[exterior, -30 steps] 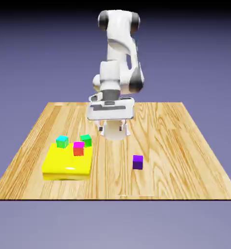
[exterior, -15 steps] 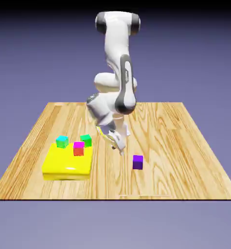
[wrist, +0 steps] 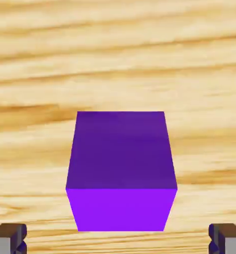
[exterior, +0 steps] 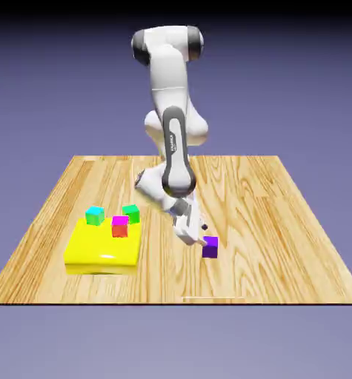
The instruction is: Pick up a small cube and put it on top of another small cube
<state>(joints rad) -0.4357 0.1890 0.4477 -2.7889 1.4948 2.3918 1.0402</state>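
The small purple cube [exterior: 210,247] sits alone on the wooden table [exterior: 282,222], toward the exterior view's right of the yellow slab. My gripper [exterior: 196,235] hangs tilted just above it on its left side, jaws open and empty. In the hand view the purple cube [wrist: 121,168] fills the middle, close below the hand. The two grey fingertips [wrist: 8,238] show at the bottom corners, wide apart and clear of the cube's sides. My gripper [wrist: 118,240] touches nothing.
A yellow slab [exterior: 97,252] lies at the exterior view's left front. On it stand a teal cube [exterior: 95,215], a green cube [exterior: 131,214] and a small cube with a magenta top and red side [exterior: 120,226].
The arm swung forward from the table's back middle and came down toward the exterior view's right, over the purple cube. The hand turned on the way. The jaws stayed open.
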